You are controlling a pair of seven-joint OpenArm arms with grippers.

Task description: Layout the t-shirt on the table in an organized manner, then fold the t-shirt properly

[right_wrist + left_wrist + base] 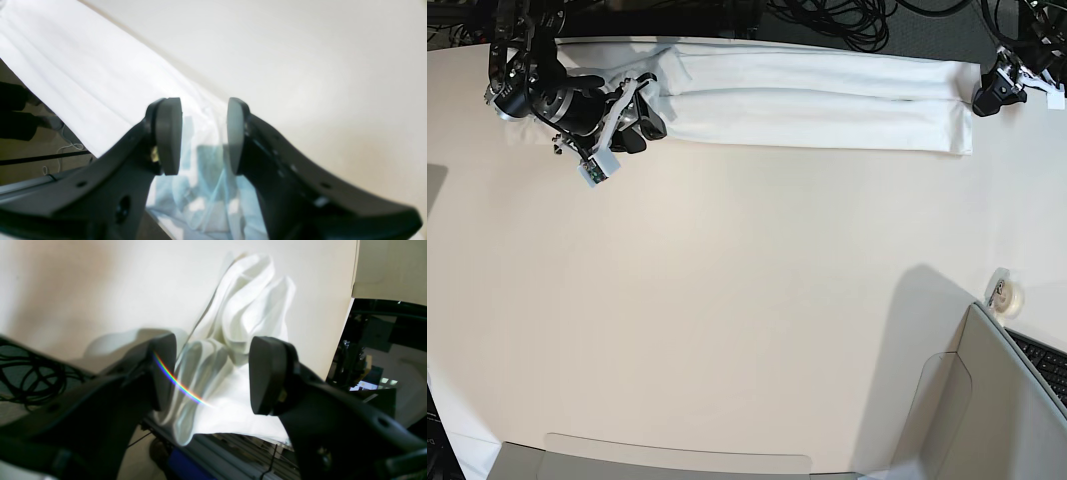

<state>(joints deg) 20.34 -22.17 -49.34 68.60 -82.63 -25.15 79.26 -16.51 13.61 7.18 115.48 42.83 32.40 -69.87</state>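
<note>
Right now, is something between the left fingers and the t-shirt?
Nothing visible: the left gripper is open, and bunched cloth of the t-shirt lies directly between and beyond its fingers, at the table edge.

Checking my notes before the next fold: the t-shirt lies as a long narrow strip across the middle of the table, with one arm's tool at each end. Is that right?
Not quite. The t-shirt is a long narrow strip, but it lies along the far edge of the table, not across its middle, as the base view shows. The left tool and the right tool are indeed at its two ends.
</note>
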